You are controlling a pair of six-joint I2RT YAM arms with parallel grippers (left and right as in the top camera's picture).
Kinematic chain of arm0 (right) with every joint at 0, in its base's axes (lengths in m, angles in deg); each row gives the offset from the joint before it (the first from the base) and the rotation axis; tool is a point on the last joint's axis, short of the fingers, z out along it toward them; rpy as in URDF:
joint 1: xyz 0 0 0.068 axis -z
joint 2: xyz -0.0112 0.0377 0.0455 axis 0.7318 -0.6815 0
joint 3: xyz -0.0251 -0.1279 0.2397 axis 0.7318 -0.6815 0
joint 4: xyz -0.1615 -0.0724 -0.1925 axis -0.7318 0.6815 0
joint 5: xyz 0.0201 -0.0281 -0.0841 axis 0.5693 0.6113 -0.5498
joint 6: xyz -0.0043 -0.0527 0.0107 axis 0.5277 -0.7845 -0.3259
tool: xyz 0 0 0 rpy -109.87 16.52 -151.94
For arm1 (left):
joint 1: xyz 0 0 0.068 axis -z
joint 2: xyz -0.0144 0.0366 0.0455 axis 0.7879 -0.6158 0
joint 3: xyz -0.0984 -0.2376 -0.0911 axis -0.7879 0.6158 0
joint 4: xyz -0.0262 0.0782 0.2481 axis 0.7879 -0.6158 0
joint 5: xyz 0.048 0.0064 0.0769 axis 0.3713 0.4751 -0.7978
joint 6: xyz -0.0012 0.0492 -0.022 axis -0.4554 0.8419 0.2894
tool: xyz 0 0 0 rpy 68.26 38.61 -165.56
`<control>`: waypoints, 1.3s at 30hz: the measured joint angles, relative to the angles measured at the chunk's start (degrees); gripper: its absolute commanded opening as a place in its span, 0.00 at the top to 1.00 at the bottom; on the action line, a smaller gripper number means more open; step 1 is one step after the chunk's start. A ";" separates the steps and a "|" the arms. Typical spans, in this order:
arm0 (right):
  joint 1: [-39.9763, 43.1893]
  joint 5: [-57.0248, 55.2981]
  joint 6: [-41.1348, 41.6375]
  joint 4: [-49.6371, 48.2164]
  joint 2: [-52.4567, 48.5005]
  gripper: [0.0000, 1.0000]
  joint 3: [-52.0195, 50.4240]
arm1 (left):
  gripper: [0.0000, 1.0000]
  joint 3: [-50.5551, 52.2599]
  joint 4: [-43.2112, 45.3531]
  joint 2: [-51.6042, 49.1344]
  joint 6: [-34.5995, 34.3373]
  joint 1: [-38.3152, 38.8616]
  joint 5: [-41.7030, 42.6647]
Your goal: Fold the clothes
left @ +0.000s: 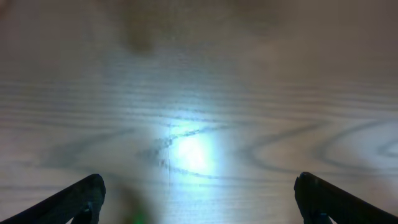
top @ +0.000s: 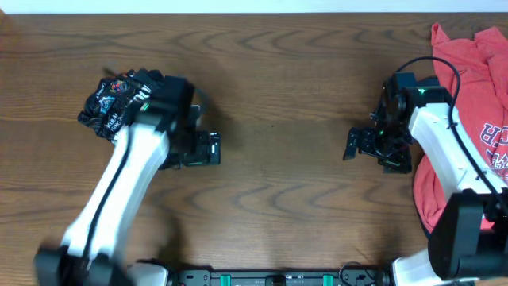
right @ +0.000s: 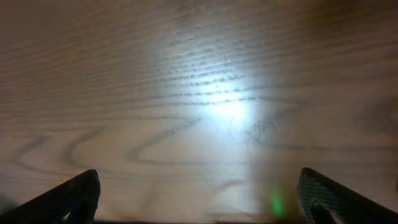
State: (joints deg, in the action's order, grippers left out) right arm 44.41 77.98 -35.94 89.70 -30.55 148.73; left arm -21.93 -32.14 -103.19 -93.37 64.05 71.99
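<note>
The black jersey (top: 113,105) with white and coloured logos lies bunched in a small heap at the table's left, partly hidden behind my left arm. My left gripper (top: 213,148) is to the right of the heap, apart from it, open and empty; the left wrist view (left: 199,196) shows only bare wood between its fingers. My right gripper (top: 351,144) is open and empty over the middle right of the table; the right wrist view (right: 199,196) shows only bare wood.
A red T-shirt with navy-white lettering (top: 475,87) lies at the table's right edge, under and beside my right arm. Brown wooden table (top: 278,79) stretches between the two grippers.
</note>
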 measured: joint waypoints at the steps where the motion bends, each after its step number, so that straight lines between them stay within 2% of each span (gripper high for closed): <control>1: -0.28 -0.07 0.22 -1.46 1.14 0.01 -1.01 | 0.02 1.40 1.11 3.61 0.00 0.00 -0.15; 5: -1.99 -1.46 2.75 -10.62 11.45 0.01 -8.37 | 0.02 9.25 7.61 19.45 -0.04 0.00 -1.33; 11: -8.87 -12.28 8.31 -25.88 40.41 0.01 -22.14 | 0.02 21.86 18.23 46.75 -0.22 0.00 -3.85; 16: -10.38 -19.58 9.92 -25.00 58.97 0.01 -26.45 | 0.02 24.11 17.00 60.13 -0.22 0.00 -4.72; 20: -10.47 -21.70 10.51 -21.90 67.47 0.01 -27.02 | 0.02 24.13 16.24 65.59 -0.22 0.00 -4.92; 24: -10.47 -22.60 10.78 -19.21 72.22 0.01 -27.02 | 0.02 24.13 16.09 66.84 -0.22 0.00 -4.94; 39: -10.51 -23.32 10.95 -6.49 73.55 0.01 -27.32 | 0.02 24.13 15.93 66.82 -0.22 0.00 -5.09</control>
State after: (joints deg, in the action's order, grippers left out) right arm 33.89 54.65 -24.99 83.20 43.00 121.41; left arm 2.20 -16.21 -36.37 -93.58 64.05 66.90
